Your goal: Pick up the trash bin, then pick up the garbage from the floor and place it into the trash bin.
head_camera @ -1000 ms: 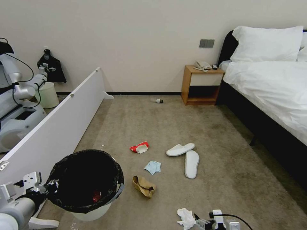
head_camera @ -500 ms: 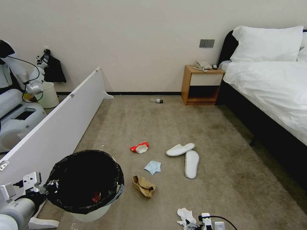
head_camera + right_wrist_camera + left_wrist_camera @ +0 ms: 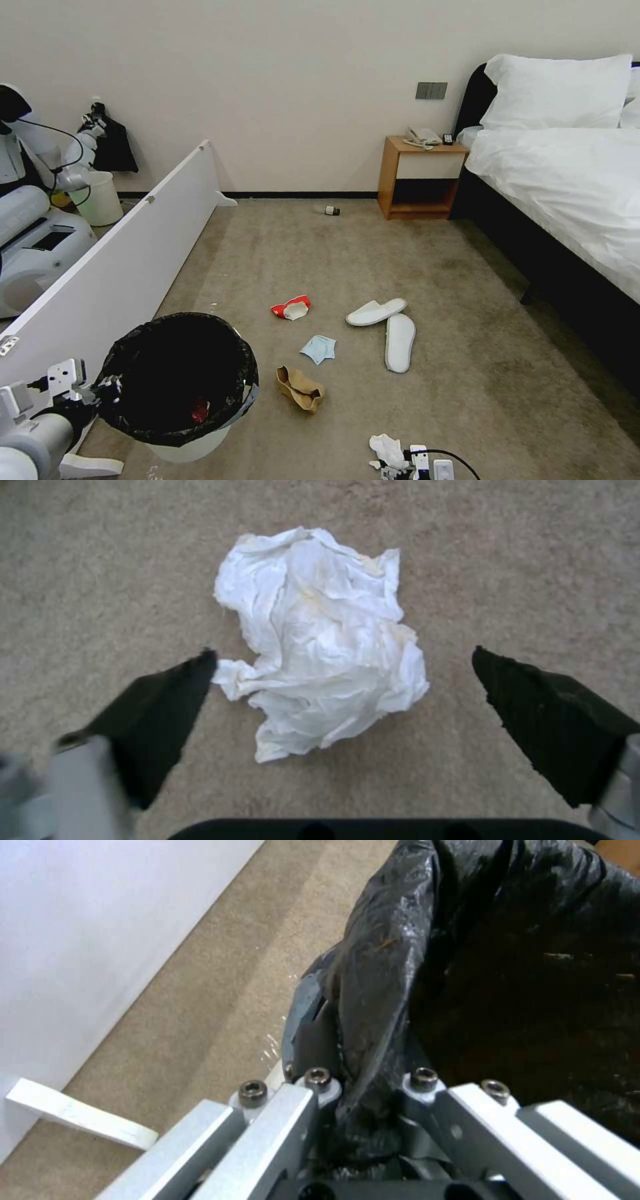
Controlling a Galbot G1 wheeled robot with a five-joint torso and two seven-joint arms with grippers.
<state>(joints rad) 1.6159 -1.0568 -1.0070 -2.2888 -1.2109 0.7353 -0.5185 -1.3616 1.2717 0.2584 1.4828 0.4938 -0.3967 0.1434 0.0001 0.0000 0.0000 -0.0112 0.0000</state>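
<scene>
I have the trash bin (image 3: 179, 380) off to the left of the crumpled tissue (image 3: 388, 450), a round white bin with a black bag (image 3: 507, 965) folded over its rim, its mouth facing up. My left gripper (image 3: 100, 393) is clamped on that rim; the left wrist view shows the fingers (image 3: 313, 1090) pinching the bag and the bin wall, which the head view only hints at. Something red (image 3: 201, 411) lies at the bottom of the bin.

The tissue lies on the carpet (image 3: 467, 320), a wrinkled white wad. In the right wrist view its long axis runs away from the camera, and my right gripper (image 3: 343, 655) stands wide open with one black fingertip (image 3: 167, 700) either side of it, one just touching its edge.

Beyond the tissue lie the cardboard scrap (image 3: 300, 389), face mask (image 3: 318, 348), red packet (image 3: 291, 307), two slippers (image 3: 390, 330) and, farthest off, the small bottle (image 3: 329, 211).
</scene>
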